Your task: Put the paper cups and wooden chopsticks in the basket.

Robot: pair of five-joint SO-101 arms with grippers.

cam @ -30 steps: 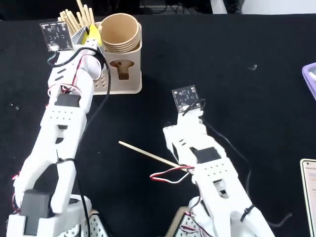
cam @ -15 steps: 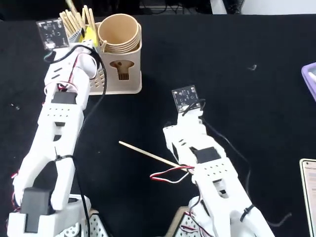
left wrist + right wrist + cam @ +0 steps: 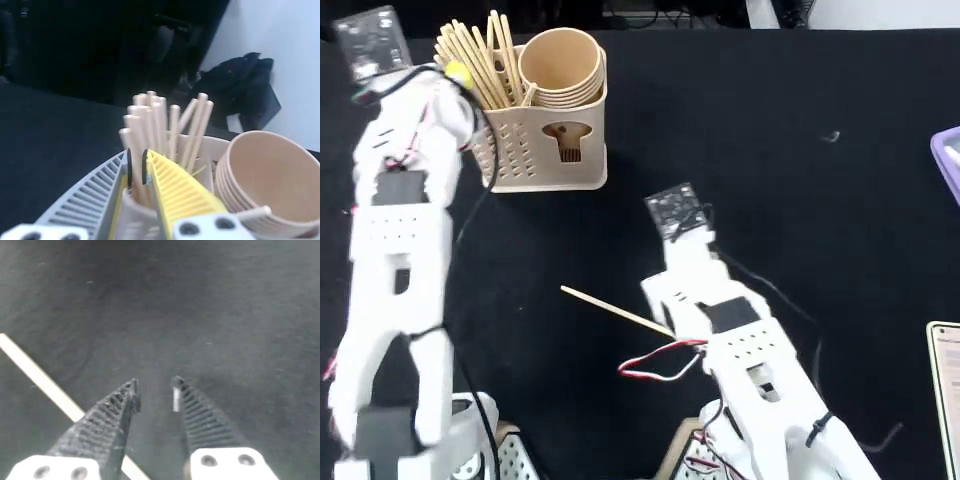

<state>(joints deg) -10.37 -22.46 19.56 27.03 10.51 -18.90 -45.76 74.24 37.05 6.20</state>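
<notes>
Black cloth covers the table, seen from above. Toward its far left corner stands a beige perforated basket (image 3: pixel 545 150). It holds a stack of tan paper cups (image 3: pixel 560 65) and a bundle of pale wooden chopsticks (image 3: pixel 475 55). The left gripper (image 3: pixel 458 75) sits against that bundle. One loose chopstick (image 3: pixel 615 311) lies flat on the cloth, well apart from the basket, with one end running under the right arm.

From the left wrist, the left gripper (image 3: pixel 137 160) has its grey and yellow jaws drawn to a narrow slot, holding nothing, with the upright chopsticks standing beyond them in the basket, the cups beside them.

From the right wrist, the right gripper (image 3: pixel 154 385) hovers low over the cloth, jaws spread and empty. The loose chopstick (image 3: pixel 37 375) lies just beside one jaw.

The cups look finished, and the loose stick appears to be the last piece. Next, the right claw likely needs to shift sideways until the stick lies between its jaws, then lower and close.
</notes>
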